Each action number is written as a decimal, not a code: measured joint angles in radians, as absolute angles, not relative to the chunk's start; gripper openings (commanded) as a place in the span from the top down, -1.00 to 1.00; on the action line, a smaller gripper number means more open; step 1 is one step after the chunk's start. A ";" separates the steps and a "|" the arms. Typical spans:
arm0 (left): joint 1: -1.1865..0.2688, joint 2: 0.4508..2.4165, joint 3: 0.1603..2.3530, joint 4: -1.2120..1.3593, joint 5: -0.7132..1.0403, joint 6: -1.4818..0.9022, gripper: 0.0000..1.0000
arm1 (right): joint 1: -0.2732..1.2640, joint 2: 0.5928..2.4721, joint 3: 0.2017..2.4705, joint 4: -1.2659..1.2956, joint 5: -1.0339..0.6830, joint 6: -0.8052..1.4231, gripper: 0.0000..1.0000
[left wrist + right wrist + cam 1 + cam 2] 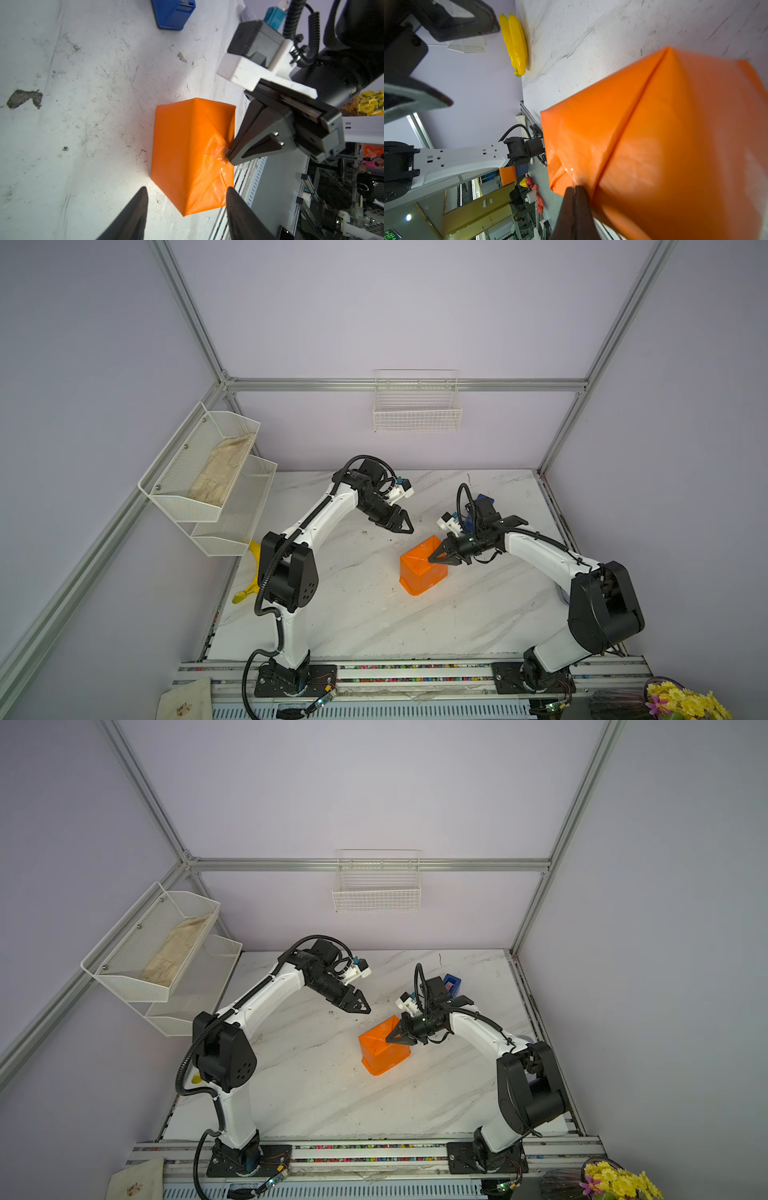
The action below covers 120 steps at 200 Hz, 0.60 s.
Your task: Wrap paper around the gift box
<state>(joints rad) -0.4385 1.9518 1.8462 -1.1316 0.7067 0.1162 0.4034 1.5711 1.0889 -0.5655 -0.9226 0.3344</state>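
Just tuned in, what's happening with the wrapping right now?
The orange paper is folded fully around the gift box, which is hidden inside. The right gripper, shut, presses its tips on the folded end, where a strip of clear tape sits. The left gripper is open and hovers apart from the package, holding nothing. The blue tape dispenser stands farther back on the right.

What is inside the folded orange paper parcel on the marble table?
Nothing inside shows. The thin orange paper covers every visible side, with clear tape over its folded end. Whatever it wraps is hidden.
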 measured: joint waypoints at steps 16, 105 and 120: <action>-0.469 1.964 1.846 -1.130 0.703 0.115 -0.29 | 0.403 1.571 1.089 -0.565 -0.923 0.334 1.00; -0.545 2.106 1.846 -1.111 0.688 0.088 -0.26 | 0.403 1.571 1.089 -0.567 -0.923 0.334 1.00; -0.545 2.106 1.846 -1.108 0.692 0.081 -0.22 | 0.403 1.571 1.089 -0.568 -0.922 0.334 1.00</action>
